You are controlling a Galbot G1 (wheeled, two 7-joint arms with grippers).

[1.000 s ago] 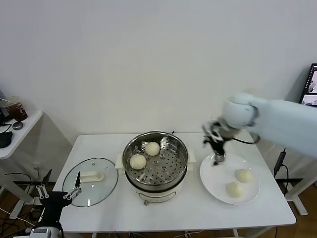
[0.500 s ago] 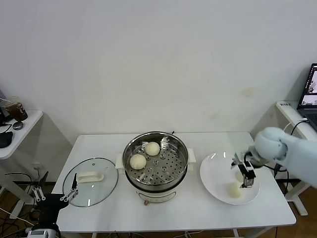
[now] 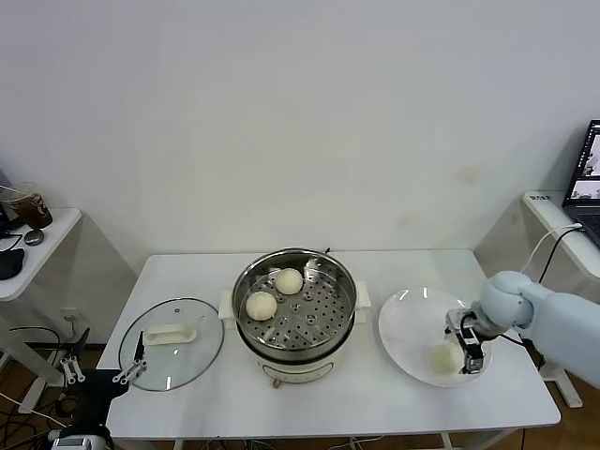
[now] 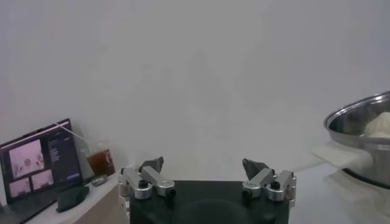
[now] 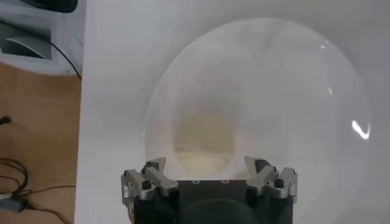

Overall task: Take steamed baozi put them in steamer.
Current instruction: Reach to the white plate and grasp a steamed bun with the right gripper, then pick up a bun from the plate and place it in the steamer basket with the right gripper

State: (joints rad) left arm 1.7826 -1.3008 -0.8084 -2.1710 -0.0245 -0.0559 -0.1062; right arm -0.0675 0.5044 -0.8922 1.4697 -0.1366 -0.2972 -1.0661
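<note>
The steamer [image 3: 335,323] stands mid-table with two steamed baozi [image 3: 289,280] [image 3: 262,305] on its perforated tray. Right of it lies a white plate [image 3: 405,323] with one baozi [image 3: 442,359] showing. My right gripper [image 3: 466,345] is low over the plate beside that bun and hides the spot behind it. In the right wrist view the gripper [image 5: 206,167] is open, a baozi [image 5: 204,142] lying just beyond and between its spread fingers, untouched. My left gripper [image 3: 101,375] hangs open off the table's front left corner; its wrist view shows the gripper [image 4: 204,165] and the steamer's rim [image 4: 359,119].
A glass lid [image 3: 172,343] with a white handle lies left of the steamer. A side table [image 3: 28,246] with a cup stands at far left. A desk with a laptop [image 3: 589,169] is at far right, close to the right arm.
My right arm has swung from above the plate's far left rim to the right and down onto the plate, over the buns. The left gripper has sunk slightly.
</note>
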